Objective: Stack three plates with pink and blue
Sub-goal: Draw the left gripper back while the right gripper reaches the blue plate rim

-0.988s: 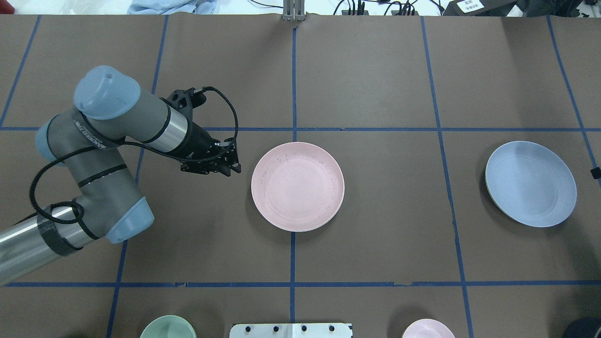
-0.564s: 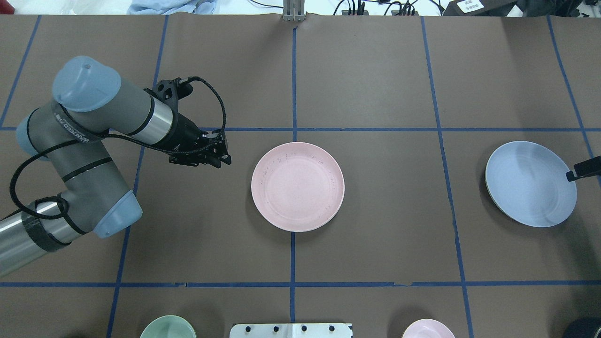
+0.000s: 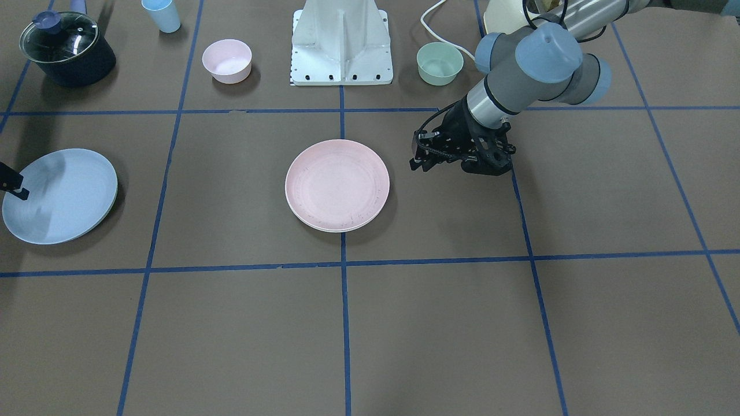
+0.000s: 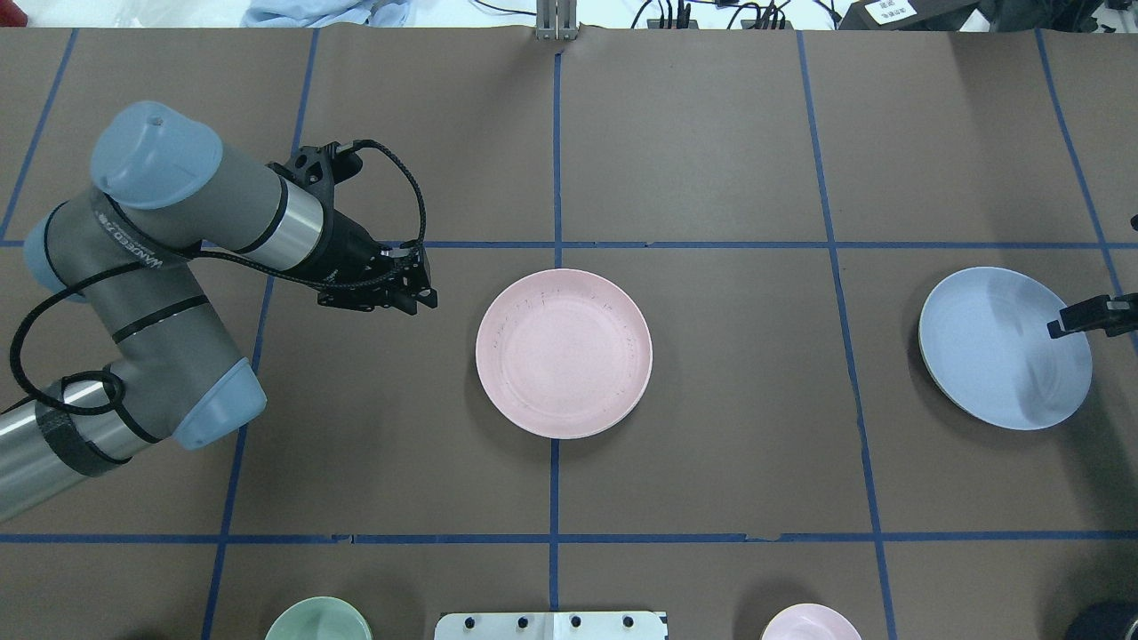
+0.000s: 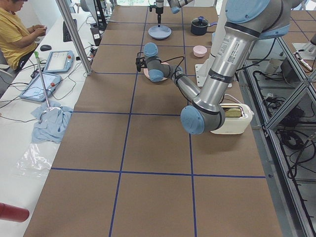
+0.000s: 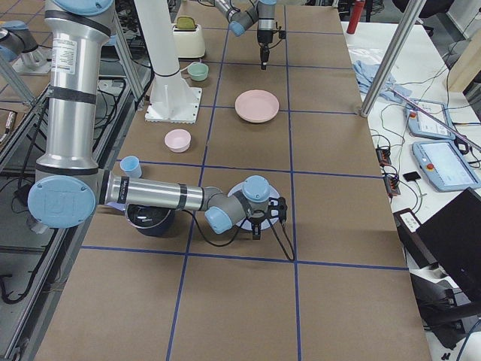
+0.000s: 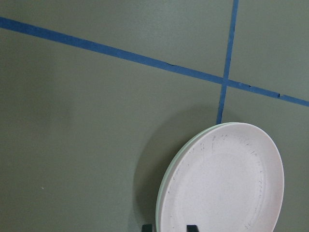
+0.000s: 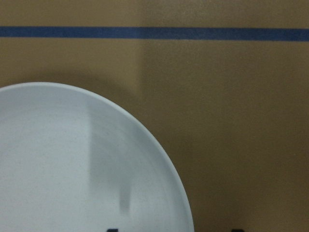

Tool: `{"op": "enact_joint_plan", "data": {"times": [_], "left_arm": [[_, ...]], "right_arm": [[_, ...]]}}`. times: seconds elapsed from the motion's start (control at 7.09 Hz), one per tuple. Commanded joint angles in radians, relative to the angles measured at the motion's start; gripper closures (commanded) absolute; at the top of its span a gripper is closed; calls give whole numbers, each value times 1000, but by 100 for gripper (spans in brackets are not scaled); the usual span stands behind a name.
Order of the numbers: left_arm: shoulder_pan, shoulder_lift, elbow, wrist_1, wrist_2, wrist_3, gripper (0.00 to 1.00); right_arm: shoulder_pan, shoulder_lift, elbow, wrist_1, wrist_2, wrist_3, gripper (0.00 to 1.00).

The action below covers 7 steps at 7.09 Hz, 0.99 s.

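The pale pink plate (image 4: pixel 564 353) lies at the table's middle on the cream plate, of which only a pale rim (image 7: pixel 166 186) shows. The light blue plate (image 4: pixel 1000 351) lies alone at the right. My left gripper (image 4: pixel 425 293) hangs left of the pink plate and apart from it, its fingers a little apart and empty; it also shows in the front view (image 3: pixel 421 163). My right gripper (image 4: pixel 1062 327) is open and empty over the blue plate's right rim; its fingertips straddle that rim (image 8: pixel 164 183) in the right wrist view.
A mint-green bowl (image 3: pixel 440 62) and a small pink bowl (image 3: pixel 226 59) stand on either side of the robot's base (image 3: pixel 341 40). A lidded dark pot (image 3: pixel 60 49) and a blue cup (image 3: pixel 163 15) stand in the corner beyond the blue plate.
My left gripper has hardly moved and is still left of the pink plate. My right gripper has come in from the right edge over the blue plate's rim.
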Motion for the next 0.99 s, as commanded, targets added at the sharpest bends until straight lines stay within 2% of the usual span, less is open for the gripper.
{"op": "enact_joint_plan", "data": {"times": [0.0, 0.14, 0.42, 0.71, 0.85], "left_arm": [[-1, 1, -1, 0, -1, 0, 65], [-1, 1, -1, 0, 0, 0, 65], [-4, 3, -3, 0, -1, 0, 65], [-9, 3, -9, 0, -1, 0, 65], [-9, 9, -9, 0, -1, 0, 65]], "right_arm": [[-2, 1, -12, 2, 0, 0, 34], [-2, 1, -13, -1, 0, 4, 68], [-3, 1, -13, 0, 3, 9, 100], [-3, 1, -18, 0, 11, 10, 100], [0, 1, 4, -1, 48, 12, 100]]}}
